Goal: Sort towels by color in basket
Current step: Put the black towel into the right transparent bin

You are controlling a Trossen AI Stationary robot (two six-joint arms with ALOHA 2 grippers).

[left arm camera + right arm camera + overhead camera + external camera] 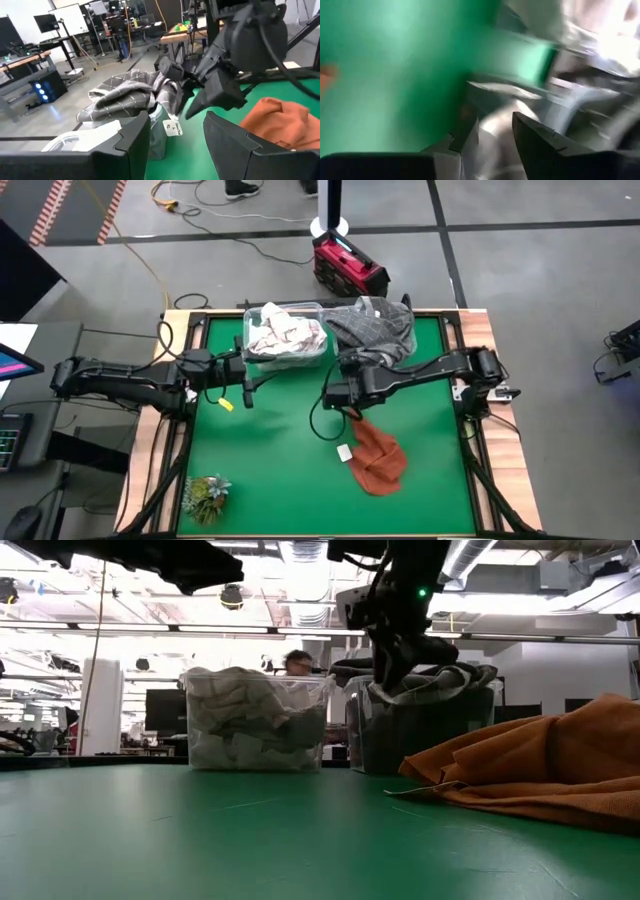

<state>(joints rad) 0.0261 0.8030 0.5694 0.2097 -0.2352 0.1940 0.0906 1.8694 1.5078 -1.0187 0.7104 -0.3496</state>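
A rust orange towel (378,458) lies crumpled flat on the green mat, right of centre (540,775). At the far edge stand two clear bins. One holds white towels (285,335), the other dark grey checked towels (375,328) that spill over its rim (130,92). My right gripper (335,392) hovers open above the mat, between the grey bin and the orange towel, and holds nothing (495,137). My left gripper (247,392) hangs open in the air just in front of the white bin, empty (175,140).
A small green plant (205,498) sits at the near left corner of the mat. A red case (348,265) stands on the floor beyond the table's far edge. The bare green mat (270,450) stretches across the centre and left.
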